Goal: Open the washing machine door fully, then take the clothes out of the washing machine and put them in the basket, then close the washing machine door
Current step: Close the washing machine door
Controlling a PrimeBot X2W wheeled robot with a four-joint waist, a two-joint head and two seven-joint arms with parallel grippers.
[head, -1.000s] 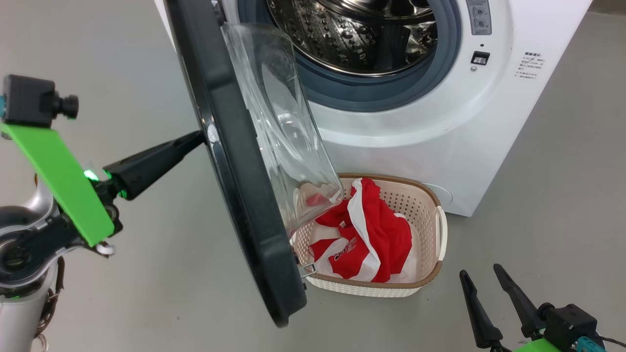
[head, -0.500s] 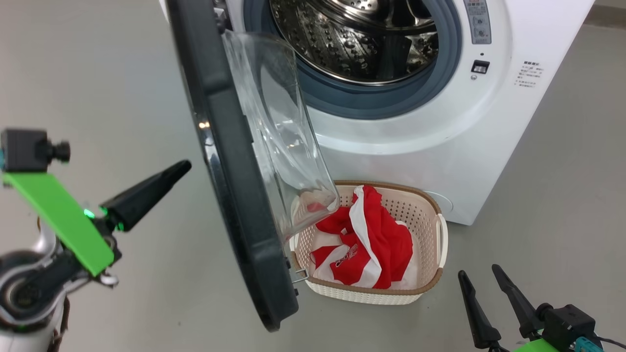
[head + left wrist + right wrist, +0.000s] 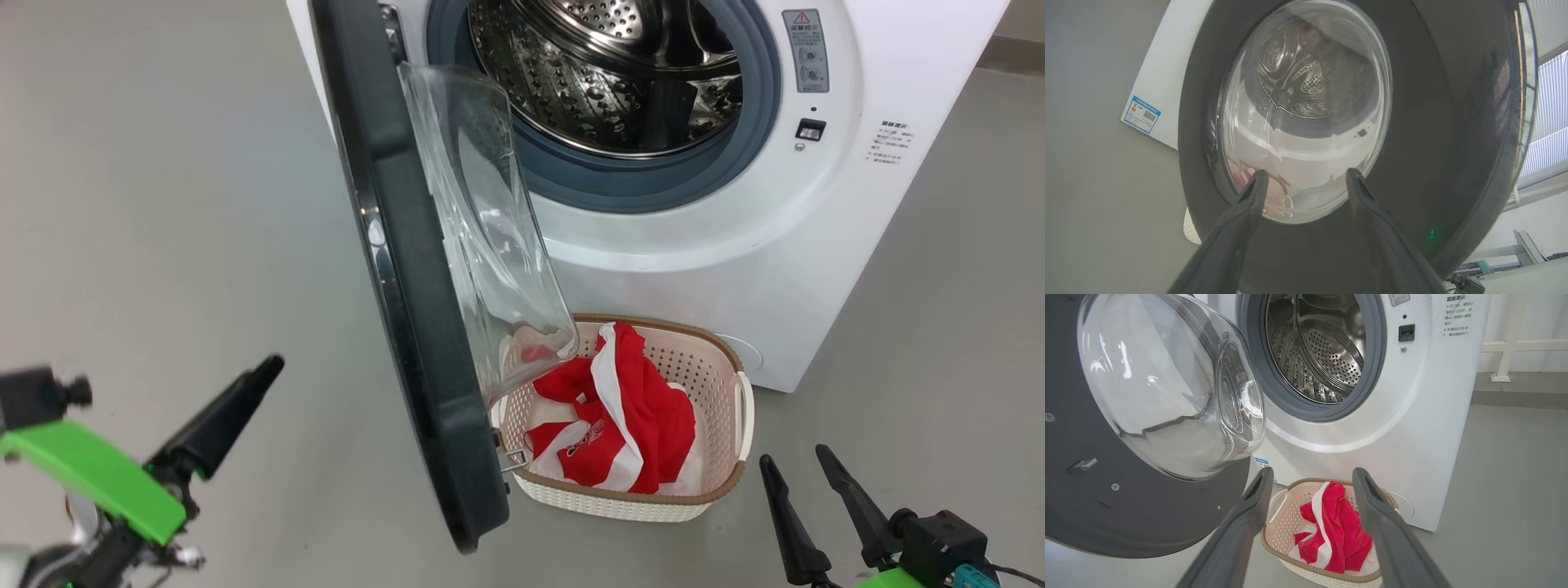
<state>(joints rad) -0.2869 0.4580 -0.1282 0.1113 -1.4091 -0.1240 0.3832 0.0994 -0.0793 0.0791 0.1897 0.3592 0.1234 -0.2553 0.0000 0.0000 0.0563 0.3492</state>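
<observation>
Your left claw (image 3: 1305, 172) and right claw (image 3: 1313, 472) sat open, empty; the door (image 3: 408, 310) looked stiff and slick, best pushed at its black rim.

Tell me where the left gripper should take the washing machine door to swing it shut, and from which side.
Probably the black rim's free edge, farthest from the hinge, for most leverage. The washing machine door stands open, its flat outer face toward the left gripper, so come from the robot's left with open fingers; the glass bowl bulges on the other side.

Warning triangle (image 3: 802, 18) on grey sticker (image 3: 806, 57), washing machine (image 3: 735, 269); lettering unreadable.
</observation>
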